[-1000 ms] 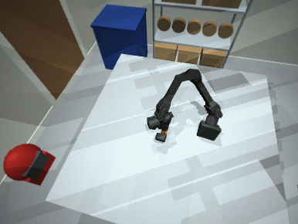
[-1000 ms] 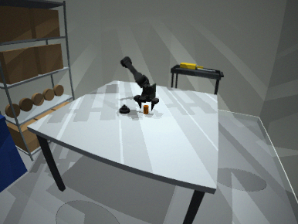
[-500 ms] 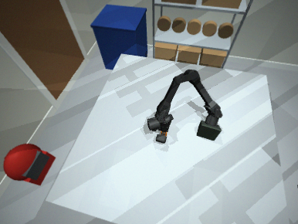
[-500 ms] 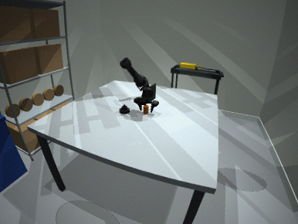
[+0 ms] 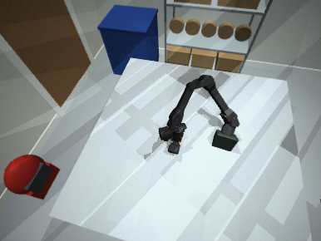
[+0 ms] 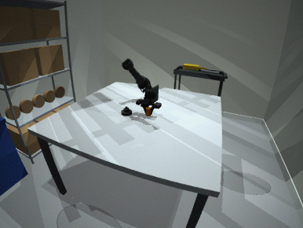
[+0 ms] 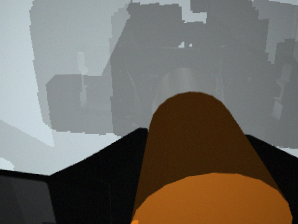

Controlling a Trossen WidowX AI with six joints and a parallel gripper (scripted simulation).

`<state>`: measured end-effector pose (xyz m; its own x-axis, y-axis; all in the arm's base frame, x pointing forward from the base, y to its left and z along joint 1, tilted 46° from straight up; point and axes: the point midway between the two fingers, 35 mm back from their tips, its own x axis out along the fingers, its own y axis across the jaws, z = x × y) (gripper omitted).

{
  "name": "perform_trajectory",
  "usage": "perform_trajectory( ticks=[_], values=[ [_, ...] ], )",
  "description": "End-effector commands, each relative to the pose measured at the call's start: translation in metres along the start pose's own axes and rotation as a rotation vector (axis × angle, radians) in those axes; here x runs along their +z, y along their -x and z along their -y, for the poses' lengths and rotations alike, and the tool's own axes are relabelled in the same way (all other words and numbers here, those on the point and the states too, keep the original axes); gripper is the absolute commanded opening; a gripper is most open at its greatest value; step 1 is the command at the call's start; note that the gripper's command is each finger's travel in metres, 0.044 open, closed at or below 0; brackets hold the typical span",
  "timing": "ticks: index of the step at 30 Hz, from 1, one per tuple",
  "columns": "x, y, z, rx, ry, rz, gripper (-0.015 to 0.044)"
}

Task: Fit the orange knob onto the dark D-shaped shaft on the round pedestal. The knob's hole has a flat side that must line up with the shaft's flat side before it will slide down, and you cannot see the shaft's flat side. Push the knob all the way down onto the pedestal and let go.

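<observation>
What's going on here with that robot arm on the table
A single black arm is bent over the white table with its gripper down around the orange knob. The fingers sit on either side of the knob and appear closed on it, and the knob's D-shaped hole faces the wrist camera. The dark round pedestal with its shaft stands a little apart on the table, with nothing fitted on it yet.
</observation>
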<state>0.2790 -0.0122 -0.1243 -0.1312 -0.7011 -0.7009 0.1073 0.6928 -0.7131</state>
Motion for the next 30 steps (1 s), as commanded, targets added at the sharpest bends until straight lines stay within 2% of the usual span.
perform_trajectory(
  ticks=[1, 3, 4, 20, 30],
  values=[
    [0.001, 0.004, 0.0, -0.001, 0.005, 0.002, 0.0059],
    [0.003, 0.016, -0.002, 0.002, 0.006, 0.002, 0.0006],
    [0.005, 0.022, -0.003, 0.003, 0.006, 0.002, 0.0],
    [0.001, 0.136, -0.002, 0.005, 0.007, 0.0, 0.0],
    [0.006, 0.138, 0.008, 0.009, 0.008, 0.001, 0.0]
  ],
)
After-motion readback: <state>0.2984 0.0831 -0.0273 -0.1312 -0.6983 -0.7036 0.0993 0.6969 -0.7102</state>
